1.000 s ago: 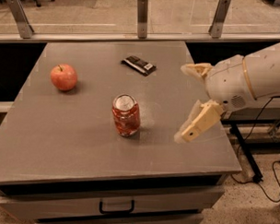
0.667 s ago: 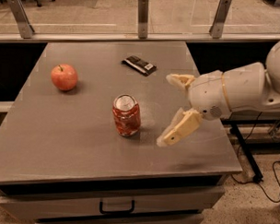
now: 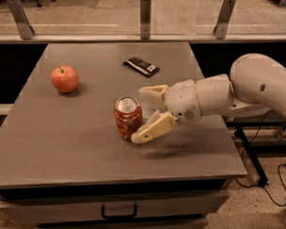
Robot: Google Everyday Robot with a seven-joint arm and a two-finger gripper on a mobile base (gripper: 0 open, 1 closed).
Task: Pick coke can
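The coke can [image 3: 128, 117] is a small red-orange can with a silver top, standing upright near the middle of the grey table [image 3: 62, 142]. My gripper [image 3: 144, 115] comes in from the right on a white arm. It is open, with one finger [image 3: 153, 92] behind the can's right side and the other finger [image 3: 152, 130] in front of it. The can's right edge sits just inside the gap between the fingers, and they do not appear to press on it.
A red apple [image 3: 64, 79] sits at the left of the table. A flat black wrapped bar [image 3: 142, 66] lies at the back centre. A glass rail with metal posts [image 3: 145, 12] runs behind the table. A drawer with a handle [image 3: 118, 211] is below the front edge.
My gripper has moved left across the table toward the can, from well to its right to straddling its right side. The can, apple and bar have not moved.
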